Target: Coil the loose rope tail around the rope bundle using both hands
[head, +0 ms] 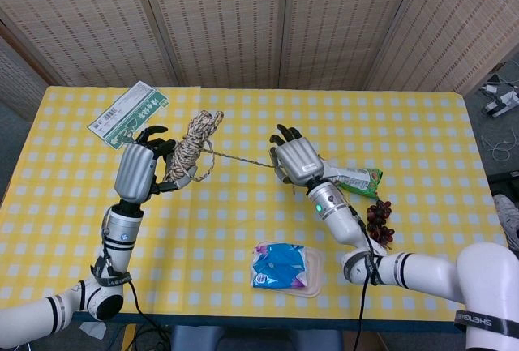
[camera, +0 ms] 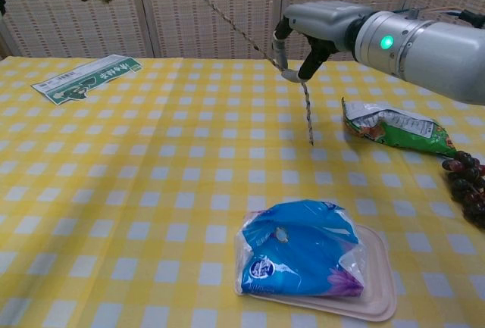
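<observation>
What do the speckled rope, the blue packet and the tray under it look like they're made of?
The speckled beige-and-brown rope bundle looks like braided synthetic or cotton cord: woven texture, matte. The glossy blue packet looks like thin plastic film, crinkled with highlights. The pale pink tray beneath it seems smooth moulded plastic or foam; its look leaves that open.

I have the bundle (head: 191, 145) up in my left hand (head: 138, 171), over the tabletop's (head: 81, 205) left half, nearer the back edge. The tail (head: 243, 159) runs rightward from it to my right hand (head: 298, 161), which pinches it above mid-table. A card (head: 129, 114) lies at the back left corner. A tray (head: 311, 280) with a pouch (head: 279, 265) on it sits at the front edge. A packet (head: 355, 179) lies right of my right hand, with grapes (head: 379, 219) in front of it.
</observation>
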`<move>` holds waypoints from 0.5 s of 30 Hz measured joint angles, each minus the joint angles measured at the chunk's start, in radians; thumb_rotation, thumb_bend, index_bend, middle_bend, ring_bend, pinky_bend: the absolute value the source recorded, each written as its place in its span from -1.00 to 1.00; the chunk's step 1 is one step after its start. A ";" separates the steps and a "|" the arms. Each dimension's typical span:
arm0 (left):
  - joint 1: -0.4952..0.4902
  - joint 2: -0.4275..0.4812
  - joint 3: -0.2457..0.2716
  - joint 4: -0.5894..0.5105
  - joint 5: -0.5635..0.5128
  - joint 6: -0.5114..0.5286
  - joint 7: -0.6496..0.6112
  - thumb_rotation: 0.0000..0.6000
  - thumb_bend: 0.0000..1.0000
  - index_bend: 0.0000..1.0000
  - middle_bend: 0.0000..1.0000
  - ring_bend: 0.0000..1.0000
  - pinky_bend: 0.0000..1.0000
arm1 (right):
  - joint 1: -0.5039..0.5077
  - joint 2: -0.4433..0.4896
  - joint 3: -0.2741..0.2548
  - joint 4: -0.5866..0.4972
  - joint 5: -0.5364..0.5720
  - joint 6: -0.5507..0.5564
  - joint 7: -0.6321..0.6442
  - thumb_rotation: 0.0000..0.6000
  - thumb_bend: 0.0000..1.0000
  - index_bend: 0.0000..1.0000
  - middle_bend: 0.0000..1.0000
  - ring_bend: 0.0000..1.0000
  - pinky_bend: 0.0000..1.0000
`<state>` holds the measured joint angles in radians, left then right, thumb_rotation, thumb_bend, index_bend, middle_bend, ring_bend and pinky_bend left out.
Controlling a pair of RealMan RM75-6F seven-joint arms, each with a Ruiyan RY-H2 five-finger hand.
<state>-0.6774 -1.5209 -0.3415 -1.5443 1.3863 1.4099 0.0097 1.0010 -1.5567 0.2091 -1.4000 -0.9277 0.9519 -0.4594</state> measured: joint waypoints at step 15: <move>-0.008 0.027 -0.065 0.027 -0.183 -0.088 0.080 -0.05 -0.44 0.48 0.64 0.29 -0.49 | -0.045 0.003 -0.084 -0.066 -0.100 -0.011 -0.037 1.00 -0.27 0.14 -0.51 -0.88 -0.73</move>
<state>-0.6851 -1.4943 -0.4064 -1.5172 1.2030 1.3219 0.0899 0.9558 -1.5533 0.1254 -1.4658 -1.0277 0.9405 -0.4965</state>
